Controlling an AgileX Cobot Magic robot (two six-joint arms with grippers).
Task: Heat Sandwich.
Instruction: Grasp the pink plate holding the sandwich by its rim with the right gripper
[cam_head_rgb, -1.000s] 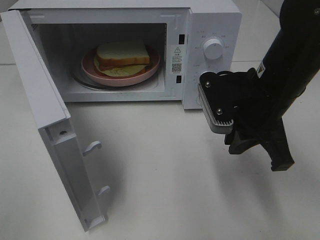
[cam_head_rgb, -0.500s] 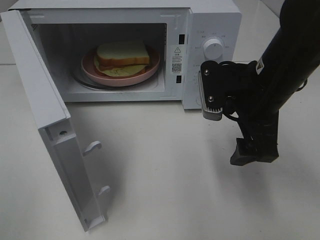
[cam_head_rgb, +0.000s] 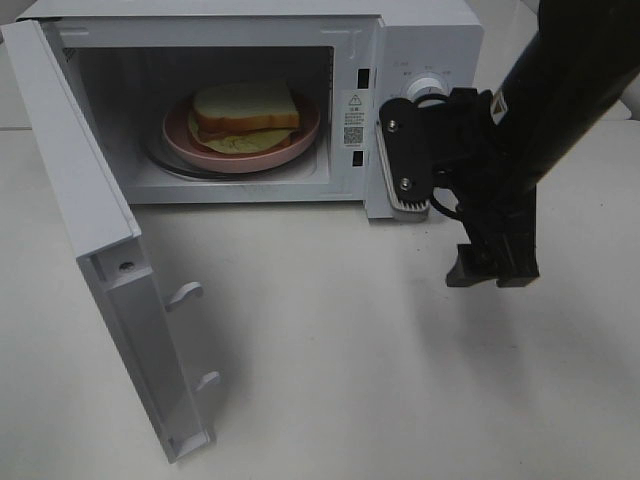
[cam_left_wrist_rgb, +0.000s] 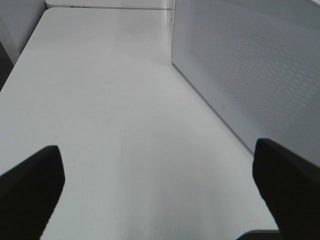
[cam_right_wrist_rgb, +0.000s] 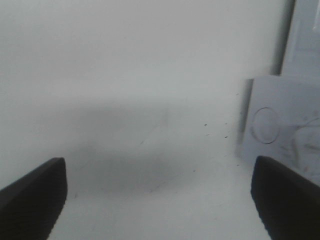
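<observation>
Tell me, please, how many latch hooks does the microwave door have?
2, both on the free edge of the open door: the upper hook and, nearer the bottom, the lower hook. None appears hidden.

Right pincer (cam_head_rgb: 492, 272) wide open and empty, tips downward; left pincer (cam_left_wrist_rgb: 160, 195) equally wide, empty.

We see a white table (cam_head_rgb: 350, 350), smooth and matte, carrying one thing directly: a white microwave (cam_head_rgb: 440, 40) at its far side, its door (cam_head_rgb: 70, 180) swung open over the tabletop.
</observation>
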